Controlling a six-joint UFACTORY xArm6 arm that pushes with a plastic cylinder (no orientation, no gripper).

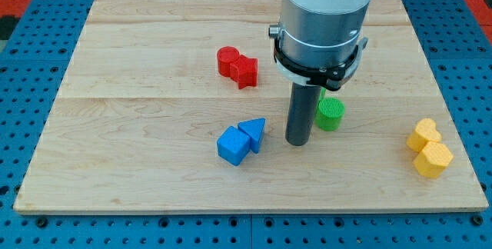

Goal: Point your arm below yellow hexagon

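Wooden board [154, 95] on blue pegboard [23, 87] carries coloured blocks

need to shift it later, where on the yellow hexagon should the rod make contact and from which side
No claw here, so it can only be pushed. Put my tip against the yellow hexagon on its flat face towards the view's left. That side is open board, while another yellow block touches it above, so both would probably move together.

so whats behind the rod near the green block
The green cylinder sits just to the view's right of my tip; the rod covers its left edge, and part of another green block shows behind there.
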